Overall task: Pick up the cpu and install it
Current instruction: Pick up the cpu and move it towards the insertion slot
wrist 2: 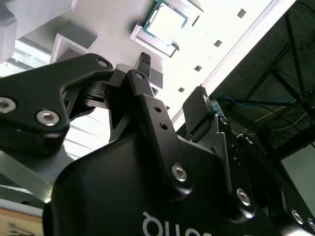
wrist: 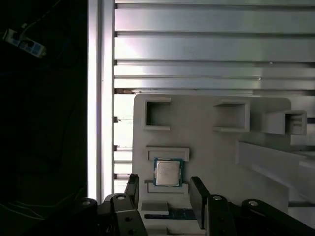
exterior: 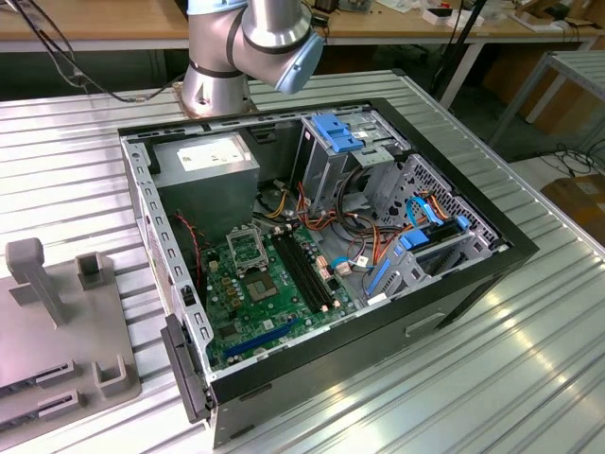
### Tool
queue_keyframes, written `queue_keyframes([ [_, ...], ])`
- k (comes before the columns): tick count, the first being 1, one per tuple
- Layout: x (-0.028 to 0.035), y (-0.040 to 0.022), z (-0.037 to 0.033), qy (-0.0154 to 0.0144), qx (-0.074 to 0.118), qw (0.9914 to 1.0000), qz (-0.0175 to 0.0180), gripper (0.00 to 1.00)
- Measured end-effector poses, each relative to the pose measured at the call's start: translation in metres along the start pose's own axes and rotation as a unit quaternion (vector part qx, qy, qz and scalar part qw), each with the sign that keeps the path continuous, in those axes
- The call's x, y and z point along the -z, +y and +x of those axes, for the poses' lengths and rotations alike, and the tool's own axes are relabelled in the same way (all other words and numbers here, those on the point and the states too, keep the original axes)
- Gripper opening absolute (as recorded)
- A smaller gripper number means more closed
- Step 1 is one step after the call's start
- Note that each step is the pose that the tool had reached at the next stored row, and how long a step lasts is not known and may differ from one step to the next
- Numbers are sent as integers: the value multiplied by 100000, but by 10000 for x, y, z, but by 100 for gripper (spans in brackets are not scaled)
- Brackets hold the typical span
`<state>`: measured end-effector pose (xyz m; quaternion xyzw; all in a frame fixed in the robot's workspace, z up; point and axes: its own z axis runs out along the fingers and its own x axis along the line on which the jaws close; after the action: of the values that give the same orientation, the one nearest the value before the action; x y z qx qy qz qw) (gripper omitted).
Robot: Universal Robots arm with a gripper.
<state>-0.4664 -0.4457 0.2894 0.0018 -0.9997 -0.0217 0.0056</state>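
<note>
1. A slatted metal table [exterior: 473, 378] carries a grey fixture tray [exterior: 57, 350], and an open computer case [exterior: 510, 251] stands just beside the tray.
2. The case holds a green motherboard [exterior: 255, 303] with its square socket [exterior: 248, 248], a grey power supply [exterior: 213, 161] and bundles of cable.
3. In both wrist views the cpu [wrist: 168, 172] [wrist 2: 167, 22] lies flat in a shallow square pocket of the tray [wrist: 206, 142], silver face up.
4. The gripper [wrist: 165, 189] [wrist 2: 172, 76] hangs over the tray with its fingers half open, one on each side of the cpu, gripping nothing.
</note>
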Motion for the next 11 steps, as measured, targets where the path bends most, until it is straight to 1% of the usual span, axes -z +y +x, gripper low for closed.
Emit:
queue_keyframes([
  [3,-54,-3,-2,-2,-241,100000,61,54],
  [7,-129,-7,-5,-64,-1632,99987,45,54],
  [9,-169,-13,-6,-66,-1642,99986,44,54],
  [11,-194,-23,-7,-59,-1635,99987,103,54],
])
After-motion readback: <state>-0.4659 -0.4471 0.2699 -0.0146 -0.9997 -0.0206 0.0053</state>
